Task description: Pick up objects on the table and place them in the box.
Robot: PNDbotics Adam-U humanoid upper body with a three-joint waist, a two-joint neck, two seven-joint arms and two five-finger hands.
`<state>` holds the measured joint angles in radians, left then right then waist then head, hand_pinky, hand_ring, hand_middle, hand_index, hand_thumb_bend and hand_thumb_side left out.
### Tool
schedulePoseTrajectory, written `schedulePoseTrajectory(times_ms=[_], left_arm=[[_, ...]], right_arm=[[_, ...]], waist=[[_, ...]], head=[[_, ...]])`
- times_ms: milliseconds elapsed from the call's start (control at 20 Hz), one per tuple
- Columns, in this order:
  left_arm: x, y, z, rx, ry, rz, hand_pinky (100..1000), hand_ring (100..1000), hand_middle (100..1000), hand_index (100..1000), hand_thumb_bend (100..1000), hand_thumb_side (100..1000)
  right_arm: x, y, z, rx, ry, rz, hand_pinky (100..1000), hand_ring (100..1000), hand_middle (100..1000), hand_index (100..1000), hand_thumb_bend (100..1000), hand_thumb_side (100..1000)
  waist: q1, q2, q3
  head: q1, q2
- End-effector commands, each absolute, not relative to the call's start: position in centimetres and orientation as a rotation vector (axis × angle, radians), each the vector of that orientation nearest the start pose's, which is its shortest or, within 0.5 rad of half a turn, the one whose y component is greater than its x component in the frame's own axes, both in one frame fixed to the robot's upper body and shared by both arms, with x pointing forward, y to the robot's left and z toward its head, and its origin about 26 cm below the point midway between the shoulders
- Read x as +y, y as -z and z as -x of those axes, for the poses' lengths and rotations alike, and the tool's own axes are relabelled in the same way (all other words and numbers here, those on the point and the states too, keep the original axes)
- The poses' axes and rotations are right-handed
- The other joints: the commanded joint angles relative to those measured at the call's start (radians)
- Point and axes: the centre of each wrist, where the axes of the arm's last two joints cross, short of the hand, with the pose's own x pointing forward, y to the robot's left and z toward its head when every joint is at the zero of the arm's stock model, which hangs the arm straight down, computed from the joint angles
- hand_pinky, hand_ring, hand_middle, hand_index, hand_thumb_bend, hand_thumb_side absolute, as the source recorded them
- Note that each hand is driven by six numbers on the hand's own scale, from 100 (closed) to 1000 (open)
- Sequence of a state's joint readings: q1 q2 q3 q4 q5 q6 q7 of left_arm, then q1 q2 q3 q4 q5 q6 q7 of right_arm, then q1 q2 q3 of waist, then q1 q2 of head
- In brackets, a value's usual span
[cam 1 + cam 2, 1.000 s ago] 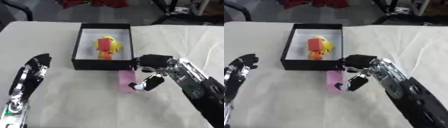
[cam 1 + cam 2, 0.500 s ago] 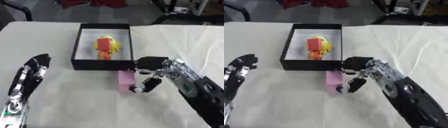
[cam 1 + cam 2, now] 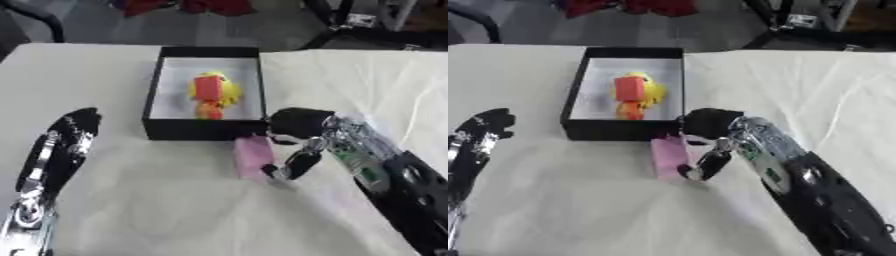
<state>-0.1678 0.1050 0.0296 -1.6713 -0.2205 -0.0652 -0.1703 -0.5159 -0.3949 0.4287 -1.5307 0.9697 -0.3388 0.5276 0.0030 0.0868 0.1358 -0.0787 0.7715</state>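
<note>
Pink block (image 3: 254, 156) lies on the table (image 3: 157, 200) just outside the box (image 3: 154, 107) at its 5 o'clock corner; the right robot hand (image 3: 297, 145) has closed in, fingers now curling round it, lift pending; left robot hand (image 3: 66, 145) idles open at 8 o'clock

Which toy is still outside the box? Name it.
The pink block, lying on the table just in front of the box beside the right hand. The yellow and red toy is already inside.
</note>
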Motion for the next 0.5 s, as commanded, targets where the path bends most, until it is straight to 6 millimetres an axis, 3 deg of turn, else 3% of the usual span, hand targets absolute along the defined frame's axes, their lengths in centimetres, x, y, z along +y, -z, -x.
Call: schedulePoseTrajectory(times_ms=[50,500], left_arm=[[25.7,-7.3,-31.6,-1.872,0.435,-0.165,784,799,703,816,284,721],[25.9,-7.2,-31.5,-1.867,0.432,-0.172,784,799,702,816,286,719]], right_arm=[[-19.1,-13.9,-36.6,2.13,2.762,-0.915,681,496,406,657,117,142],[-20.6,-19.5,-35.9,2.381,2.583,-0.907,671,475,379,635,100,119]], waist=[[-0.011,-0.03,-0.002],[-0.013,-0.036,-0.007]], head=[[0.0,-0.002],[0.006,-0.002]])
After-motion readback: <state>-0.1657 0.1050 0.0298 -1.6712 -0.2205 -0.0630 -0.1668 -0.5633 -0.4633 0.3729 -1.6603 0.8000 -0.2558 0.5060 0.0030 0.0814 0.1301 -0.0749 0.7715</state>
